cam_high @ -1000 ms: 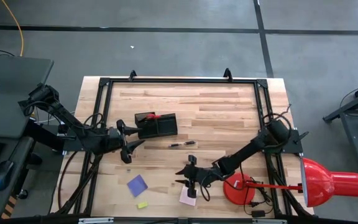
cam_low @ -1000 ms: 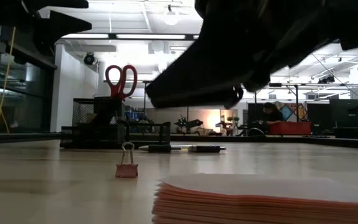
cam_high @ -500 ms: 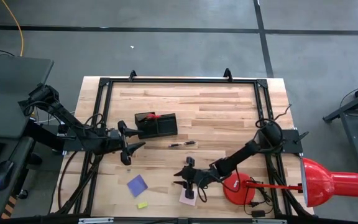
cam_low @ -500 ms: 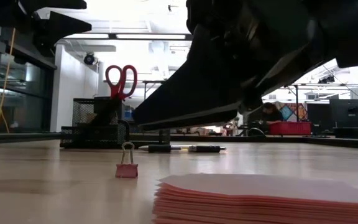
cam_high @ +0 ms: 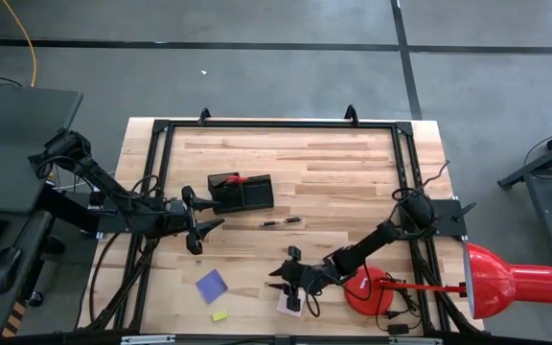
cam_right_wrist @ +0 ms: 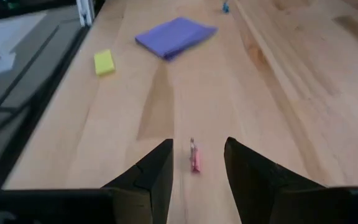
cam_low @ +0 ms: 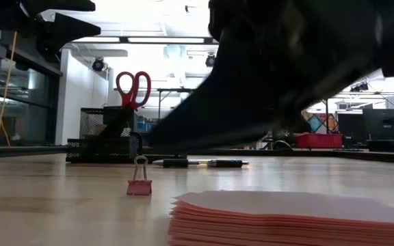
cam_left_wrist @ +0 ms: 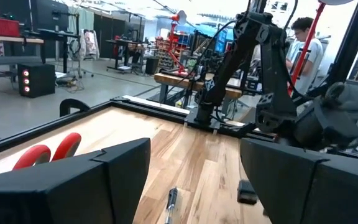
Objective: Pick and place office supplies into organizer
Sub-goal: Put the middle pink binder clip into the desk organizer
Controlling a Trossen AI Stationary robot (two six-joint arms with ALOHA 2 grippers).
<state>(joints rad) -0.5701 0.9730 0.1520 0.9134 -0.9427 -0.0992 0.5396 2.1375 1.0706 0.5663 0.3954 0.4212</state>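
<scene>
Wooden slats form the surface (cam_high: 333,163), grey floor around it. At centre-left the black organizer (cam_high: 241,192) holds red scissors (cam_low: 134,87). Lower centre, the right hand (cam_high: 288,287), narrowly parted, hovers over a pink binder clip (cam_right_wrist: 194,160) beside the pink note pad (cam_low: 293,215); the left hand (cam_high: 199,221) waits partly open

We see the right gripper (cam_high: 290,290) has moved down over the pink note pad (cam_high: 288,304), its fingers (cam_right_wrist: 157,171) still short of the binder clip (cam_right_wrist: 194,159).
</scene>
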